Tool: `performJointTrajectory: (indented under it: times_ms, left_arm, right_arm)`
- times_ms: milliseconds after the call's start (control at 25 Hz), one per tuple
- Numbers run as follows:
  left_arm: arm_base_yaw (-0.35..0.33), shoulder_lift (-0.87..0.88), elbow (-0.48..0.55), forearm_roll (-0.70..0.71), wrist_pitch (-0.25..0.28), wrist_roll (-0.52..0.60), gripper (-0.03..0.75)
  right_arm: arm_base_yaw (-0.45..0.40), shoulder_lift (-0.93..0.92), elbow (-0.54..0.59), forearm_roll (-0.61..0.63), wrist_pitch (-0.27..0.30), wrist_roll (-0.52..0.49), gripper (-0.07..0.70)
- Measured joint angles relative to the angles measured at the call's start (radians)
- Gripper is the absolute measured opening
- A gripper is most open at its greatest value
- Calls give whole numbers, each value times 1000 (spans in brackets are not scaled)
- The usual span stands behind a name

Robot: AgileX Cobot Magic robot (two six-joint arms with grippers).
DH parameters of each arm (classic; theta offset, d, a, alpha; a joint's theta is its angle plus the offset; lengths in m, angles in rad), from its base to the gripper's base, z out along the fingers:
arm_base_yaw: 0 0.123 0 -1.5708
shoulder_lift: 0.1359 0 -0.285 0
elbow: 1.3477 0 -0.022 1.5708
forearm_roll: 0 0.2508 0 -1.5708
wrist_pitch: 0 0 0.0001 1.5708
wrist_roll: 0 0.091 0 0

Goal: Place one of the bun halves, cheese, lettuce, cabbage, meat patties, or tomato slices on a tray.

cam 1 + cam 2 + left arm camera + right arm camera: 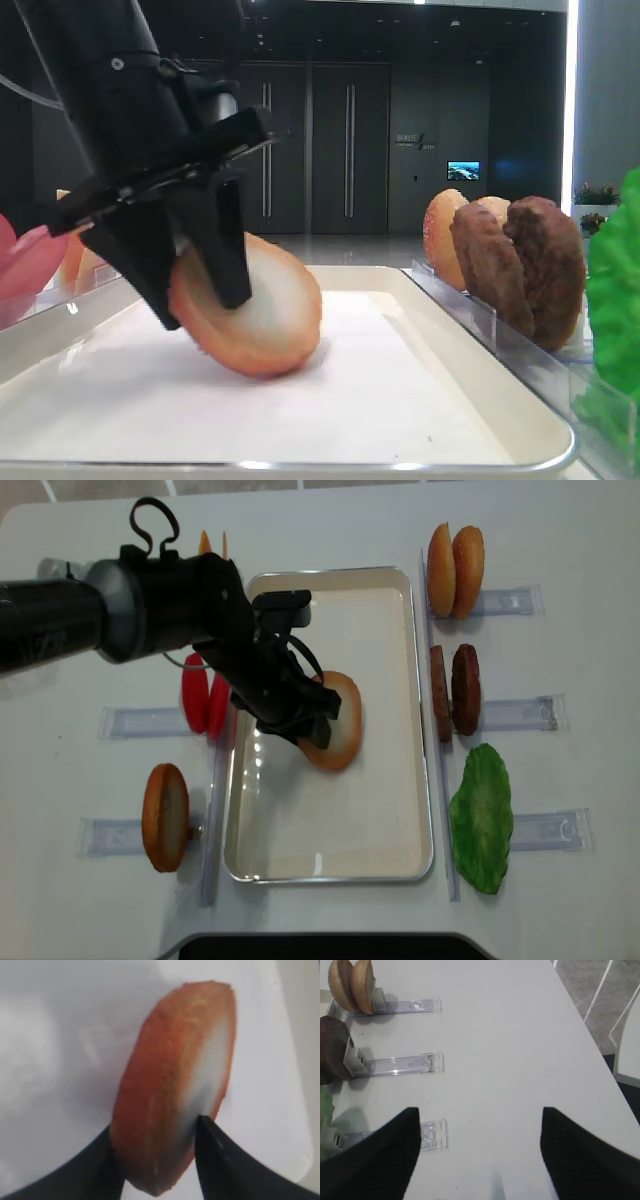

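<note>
Bun half (pixel 262 315): tilted on edge, mid-tray (pixel 385 810), nearer its left rim | Left gripper (pixel 195 295): fingers flank both faces, grip uncertain | Right gripper (pixel 477 1155): spread wide, empty, over table | Handling: likely light, spongy, crushable; take across the faces, gently.

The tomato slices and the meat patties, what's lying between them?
In the overhead view, the tray lies between the tomato slices and meat patties, with the left gripper around a tilted bun half resting on its floor.
</note>
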Motion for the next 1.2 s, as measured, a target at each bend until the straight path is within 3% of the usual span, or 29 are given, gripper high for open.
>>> performJointTrajectory:
  times_ms: [200,360,480,840,920,1200]
  left_arm:
    - [2,-86,-133,263,199,-215,413]
    - [2,-113,-278,305,358,-267,454]
    - [2,-113,-325,312,418,-272,461]
    - [19,-113,-376,386,513,-311,464]
    - [69,-113,-377,381,532,-288,464]
    - [386,-120,-378,444,541,-182,464]
  right_arm:
    - [0,0,0,0,0,0,482]
    - [0,0,0,0,0,0,482]
    - [0,0,0,0,0,0,482]
    - [0,0,0,0,0,0,482]
    - [0,0,0,0,0,0,482]
    - [0,0,0,0,0,0,482]
